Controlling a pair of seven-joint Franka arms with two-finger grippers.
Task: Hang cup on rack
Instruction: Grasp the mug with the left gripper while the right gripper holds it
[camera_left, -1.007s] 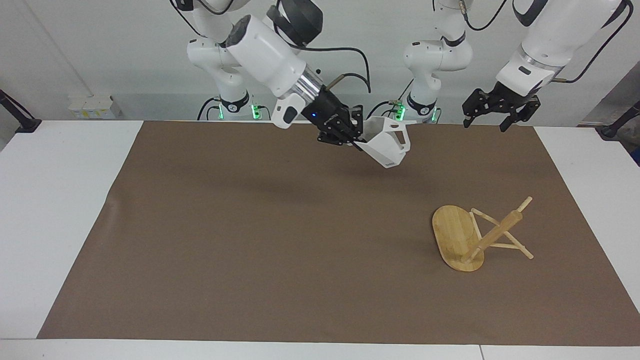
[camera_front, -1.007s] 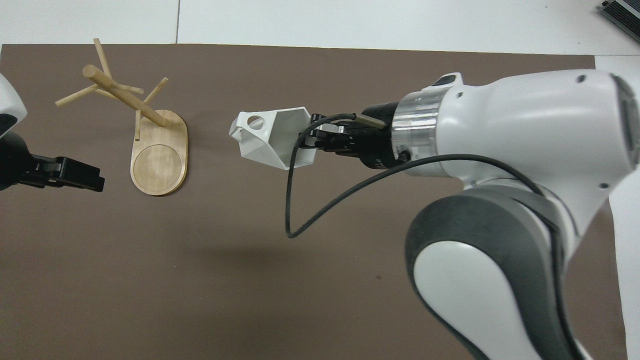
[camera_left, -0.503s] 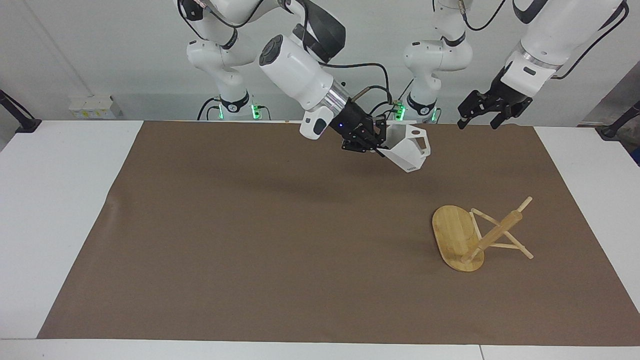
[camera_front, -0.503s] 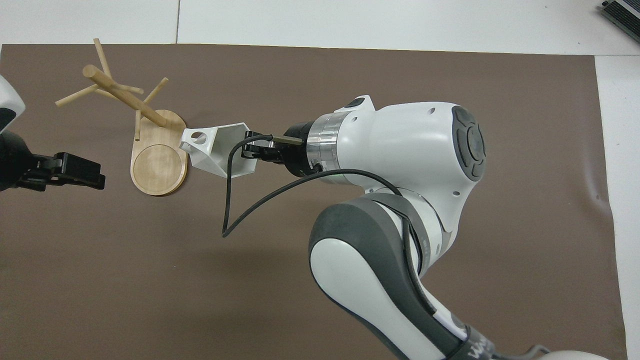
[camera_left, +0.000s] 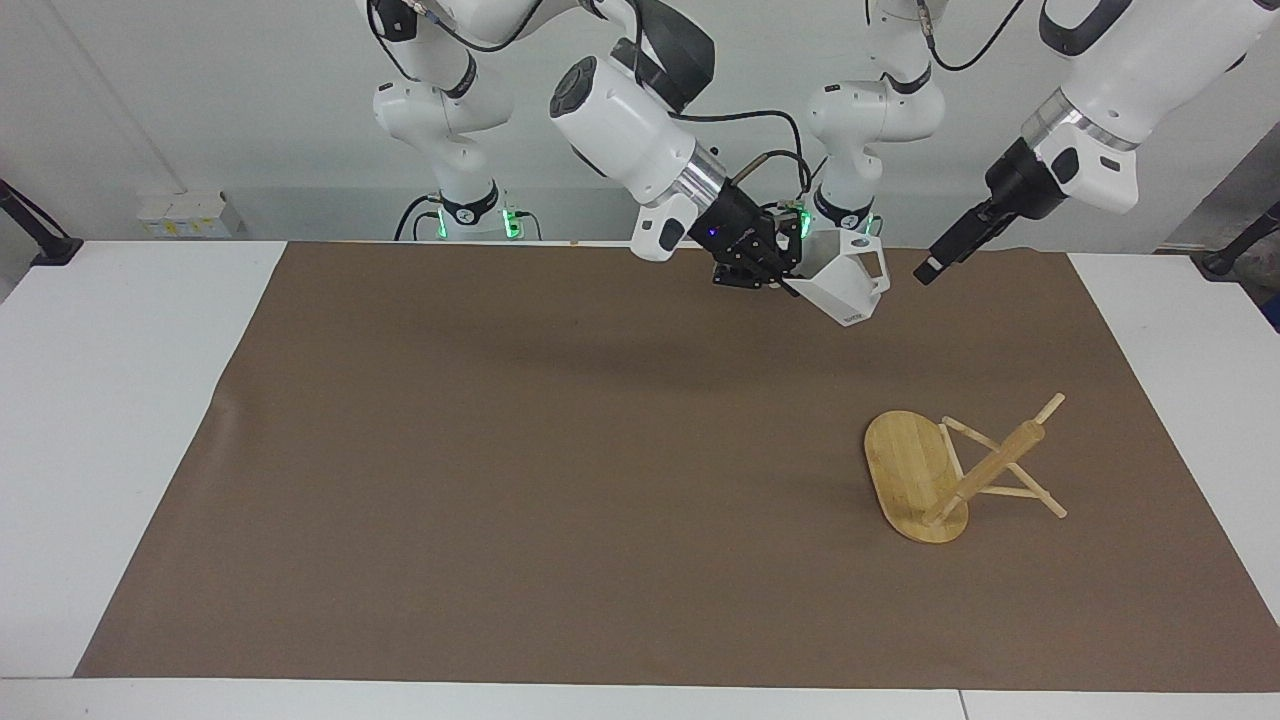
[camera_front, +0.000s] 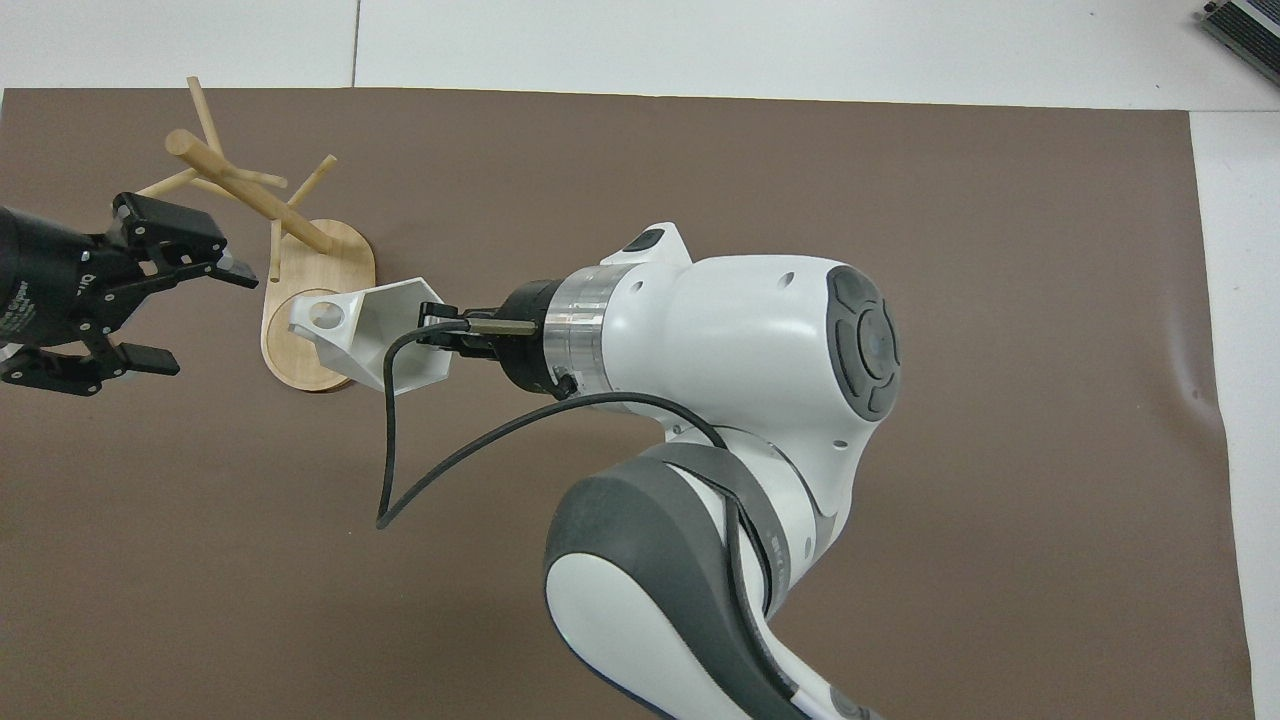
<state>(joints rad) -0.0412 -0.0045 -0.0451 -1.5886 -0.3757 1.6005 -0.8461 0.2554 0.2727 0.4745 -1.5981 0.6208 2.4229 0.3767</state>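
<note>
Our right claw (camera_left: 778, 278) pinches the white mug (camera_left: 848, 285) by its rim, aloft. The bamboo mug tree (camera_left: 915, 475) stands toward the left arm's end of the bench, post leaning that way. Our left claw (camera_front: 150, 300), spread, hangs beside the mug.

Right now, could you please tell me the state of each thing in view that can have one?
cup: held in the air by its rim, tilted, not yet on a peg.
rack: upright on the brown mat, pegs bare.
right claw: shut on the cup.
left claw: open, empty, up in the air beside the rack.
</note>
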